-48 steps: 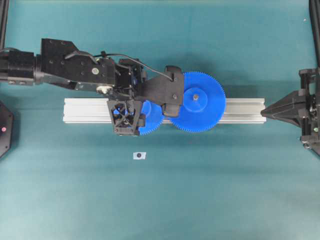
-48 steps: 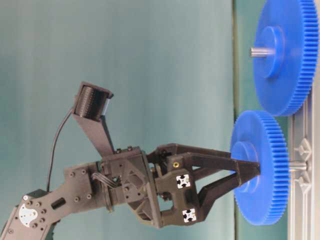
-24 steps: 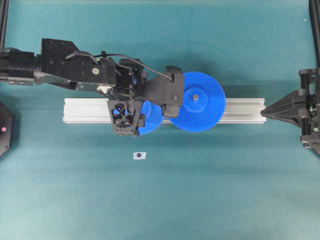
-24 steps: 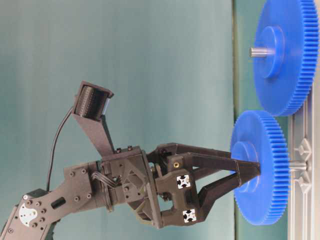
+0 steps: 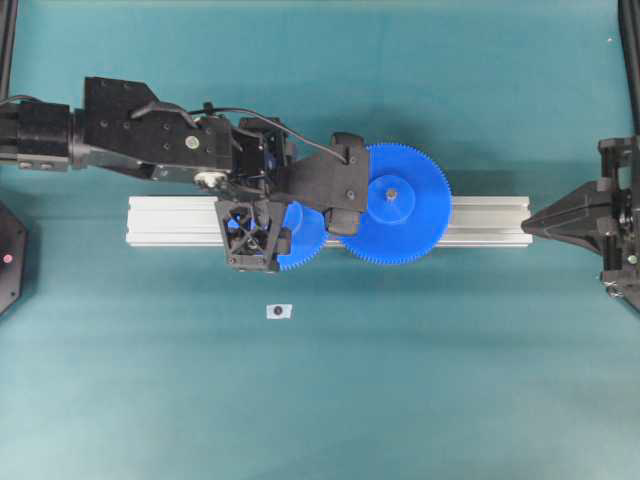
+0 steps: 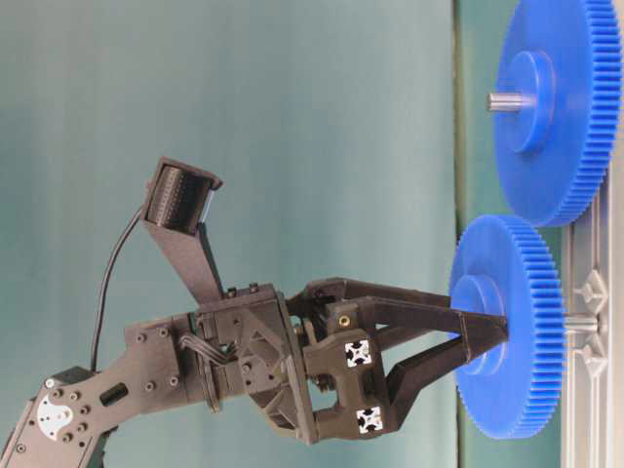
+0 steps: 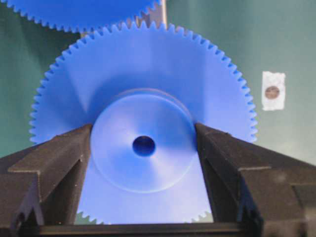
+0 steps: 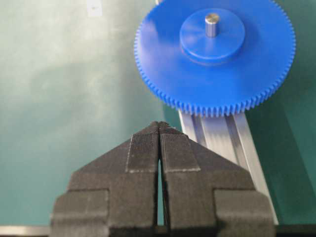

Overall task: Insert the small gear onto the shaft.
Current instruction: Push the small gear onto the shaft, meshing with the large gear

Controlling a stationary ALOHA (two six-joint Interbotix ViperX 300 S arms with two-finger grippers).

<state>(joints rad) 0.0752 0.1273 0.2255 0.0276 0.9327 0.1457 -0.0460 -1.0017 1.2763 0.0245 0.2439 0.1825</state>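
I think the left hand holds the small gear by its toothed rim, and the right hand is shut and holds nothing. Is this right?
Not quite. The left hand holds the small gear by its raised hub, not the toothed rim; the left wrist view shows this. The right hand is indeed shut and holds nothing.

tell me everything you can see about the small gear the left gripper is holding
The small gear is a blue plastic disc with fine teeth around its rim, a raised round hub and a central hole. The left gripper clamps the hub from both sides. The gear sits over the aluminium bar, beside the wider gear, their rims slightly apart from overhead.
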